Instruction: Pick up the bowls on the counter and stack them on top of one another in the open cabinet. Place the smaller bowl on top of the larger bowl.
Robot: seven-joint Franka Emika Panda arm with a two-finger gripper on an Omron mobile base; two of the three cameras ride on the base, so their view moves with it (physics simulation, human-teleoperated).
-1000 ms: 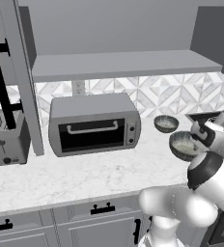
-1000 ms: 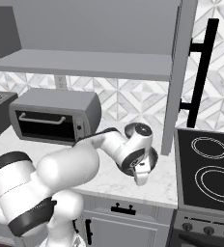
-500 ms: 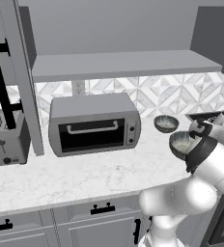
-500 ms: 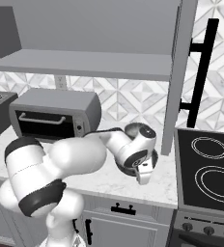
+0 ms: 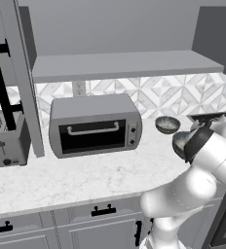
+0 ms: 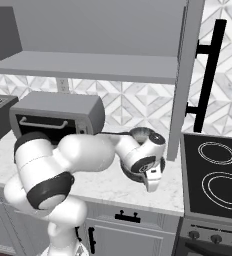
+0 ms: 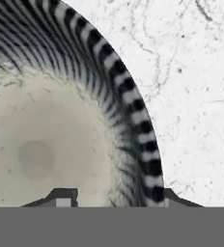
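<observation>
On the counter (image 5: 85,177), the larger bowl (image 5: 182,144) was half hidden by the arm; the smaller bowl (image 5: 167,124) sat just behind. Gripper (image 7: 115,197) tips straddled the larger bowl's rim, but a firm grasp could not be confirmed

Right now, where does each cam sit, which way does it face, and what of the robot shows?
Left base view: behind the arm's left, facing the counter, toaster oven, both bowls; arm rises lower right.
Right base view: behind its right, facing the same counter, open cabinet, stove; arm rises lower left.
Hand view: on the hand, looking down into the larger bowl, fingertips straddling its rim.
Shared: both base views show toaster oven and larger bowl.
</observation>
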